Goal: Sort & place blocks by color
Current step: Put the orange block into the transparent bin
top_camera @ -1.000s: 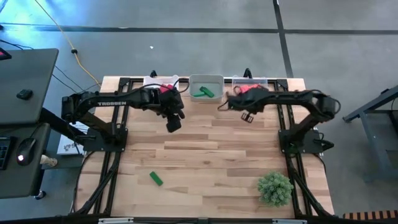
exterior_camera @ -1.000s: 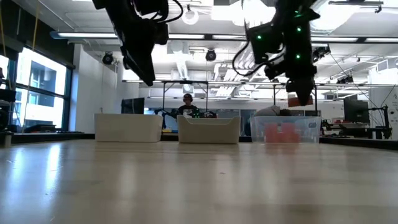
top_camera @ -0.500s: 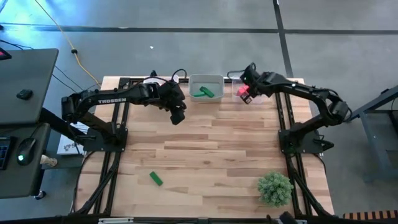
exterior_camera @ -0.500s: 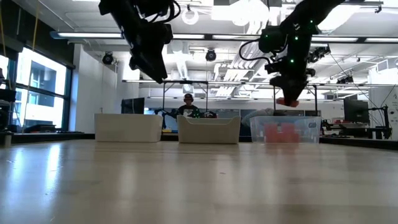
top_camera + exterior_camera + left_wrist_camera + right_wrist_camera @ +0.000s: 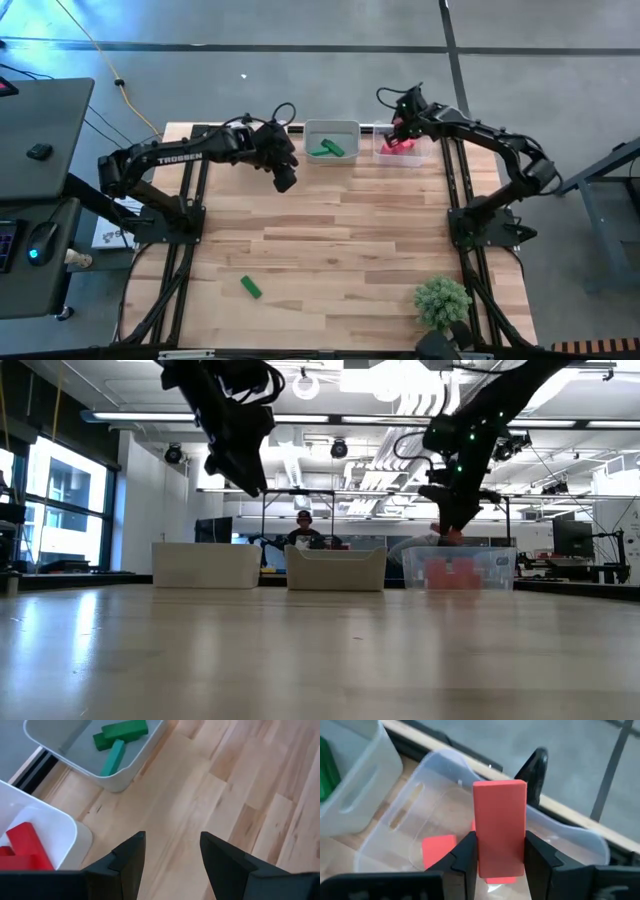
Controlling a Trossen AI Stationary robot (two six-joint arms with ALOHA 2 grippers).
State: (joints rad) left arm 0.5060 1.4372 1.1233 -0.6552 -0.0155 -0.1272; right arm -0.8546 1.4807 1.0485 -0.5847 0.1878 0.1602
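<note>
My right gripper [image 5: 500, 862] is above the right clear bin [image 5: 404, 152] at the table's far edge, shut on a coral orange-red bar [image 5: 500, 827]; more coral blocks [image 5: 438, 847] lie in that bin. My left gripper [image 5: 172, 852] is open and empty, raised over the table between the left bin [image 5: 40, 827], which holds red blocks [image 5: 27, 847], and the middle bin [image 5: 331, 142], which holds green bars [image 5: 117, 737]. One green bar [image 5: 250, 287] lies flat on the table near its near-left part. My right gripper pinches the coral bar between its two fingers at the bar's lower end [image 5: 500, 865]. The bar is lifted clear and sticks out past the fingertips over the open bin.
A bushy green plant [image 5: 442, 301] stands at the near right of the table. Three bins line the far edge. In the low view, a person [image 5: 302, 530] sits far behind the table. The wooden tabletop [image 5: 340, 250] between the arms is open.
My right gripper has carried the coral bar toward the far edge and a little right, from in front of the bins to above the right bin. My left gripper has moved slightly toward the far edge.
</note>
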